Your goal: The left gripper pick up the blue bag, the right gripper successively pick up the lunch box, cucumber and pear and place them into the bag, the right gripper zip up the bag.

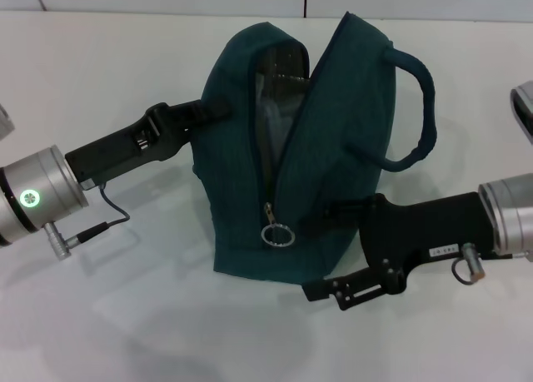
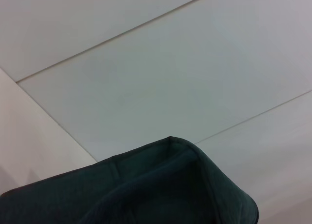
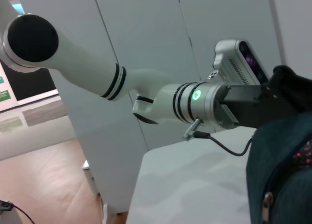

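Two grippers are engaged with the blue bag (image 1: 316,166), which is stood upright on the white desk (image 1: 125,74). The left gripper (image 1: 204,116) is closed on its left edge. The right gripper (image 1: 337,211) is pressed against its lower right; its fingers are open. The zipper pull (image 1: 277,232) hangs low, the opening gaping above.

A lab or test room: a plain white table (image 1: 125,332), bare white wall panels (image 3: 146,63) and a wood-look floor (image 3: 44,185) (no household clutter).
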You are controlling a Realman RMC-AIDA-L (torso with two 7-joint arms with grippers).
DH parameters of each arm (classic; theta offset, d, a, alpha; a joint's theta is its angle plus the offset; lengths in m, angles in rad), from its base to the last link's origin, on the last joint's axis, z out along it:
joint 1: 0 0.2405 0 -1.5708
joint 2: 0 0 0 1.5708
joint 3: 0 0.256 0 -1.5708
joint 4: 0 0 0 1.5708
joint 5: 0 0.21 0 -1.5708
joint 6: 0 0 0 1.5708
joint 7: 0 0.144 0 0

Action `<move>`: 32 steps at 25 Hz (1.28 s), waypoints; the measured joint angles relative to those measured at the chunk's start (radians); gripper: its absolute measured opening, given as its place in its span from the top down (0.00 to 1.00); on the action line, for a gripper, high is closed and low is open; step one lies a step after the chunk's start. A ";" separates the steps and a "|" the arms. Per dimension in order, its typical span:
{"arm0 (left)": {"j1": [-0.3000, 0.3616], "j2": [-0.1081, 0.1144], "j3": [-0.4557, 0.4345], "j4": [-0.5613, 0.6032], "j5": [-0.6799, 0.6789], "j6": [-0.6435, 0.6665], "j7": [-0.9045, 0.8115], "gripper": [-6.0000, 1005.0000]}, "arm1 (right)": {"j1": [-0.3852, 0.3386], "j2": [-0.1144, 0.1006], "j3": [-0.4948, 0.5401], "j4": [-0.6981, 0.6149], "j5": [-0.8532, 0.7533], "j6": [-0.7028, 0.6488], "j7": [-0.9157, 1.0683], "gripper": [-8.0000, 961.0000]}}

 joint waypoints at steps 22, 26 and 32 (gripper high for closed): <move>0.000 -0.002 0.000 -0.002 -0.013 -0.002 0.016 0.93 | 0.087 0.004 -0.222 0.009 0.125 0.103 0.020 0.12; 0.000 -0.002 0.000 -0.002 -0.013 -0.002 0.020 0.93 | 0.084 0.004 -0.230 0.008 0.136 0.151 0.022 0.12; -0.004 -0.002 0.000 -0.002 -0.013 -0.005 0.021 0.94 | 0.088 0.004 -0.267 0.005 0.184 0.208 0.018 0.12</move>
